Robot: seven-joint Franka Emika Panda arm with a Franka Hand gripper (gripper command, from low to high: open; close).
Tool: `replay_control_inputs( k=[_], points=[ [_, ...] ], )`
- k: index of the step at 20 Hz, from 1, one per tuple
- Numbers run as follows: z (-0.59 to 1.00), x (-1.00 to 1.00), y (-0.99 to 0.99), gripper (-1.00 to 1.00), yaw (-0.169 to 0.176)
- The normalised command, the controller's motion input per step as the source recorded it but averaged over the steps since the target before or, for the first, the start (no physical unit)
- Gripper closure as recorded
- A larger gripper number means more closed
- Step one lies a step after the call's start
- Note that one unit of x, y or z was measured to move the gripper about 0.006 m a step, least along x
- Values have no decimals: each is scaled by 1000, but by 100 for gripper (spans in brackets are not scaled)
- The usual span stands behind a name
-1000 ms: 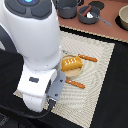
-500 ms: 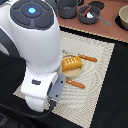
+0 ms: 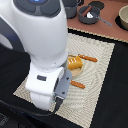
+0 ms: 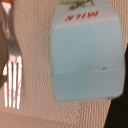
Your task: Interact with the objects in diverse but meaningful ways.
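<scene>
In the wrist view a pale blue carton (image 4: 87,55) with red "MILK" lettering lies on the woven mat, close beneath the camera. No gripper fingers show there. The exterior view gives only the white hand housing (image 3: 50,90), low over the mat's near side; it covers the fingers and the carton. A yellow-orange scored bread loaf (image 3: 75,62) rests mid-mat, to the exterior view's right of the arm.
Metal fork tines (image 4: 12,75) lie beside the carton. Two orange-handled utensils (image 3: 88,58) (image 3: 77,84) lie near the loaf on the beige mat (image 3: 102,50). Grey pots (image 3: 91,13) stand on the brown surface behind. Black tabletop surrounds the mat.
The arm has shifted only slightly. The loaf and the utensils have stayed where they were.
</scene>
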Motion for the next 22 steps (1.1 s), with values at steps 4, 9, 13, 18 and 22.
replay_control_inputs(
  k=[4,9,13,18,22],
  points=[
    [207,-69,899,-100,0],
    [169,-327,941,-100,0],
    [141,-485,914,-100,8],
    [130,-578,865,-100,18],
    [-14,-651,792,-100,16]
  ],
)
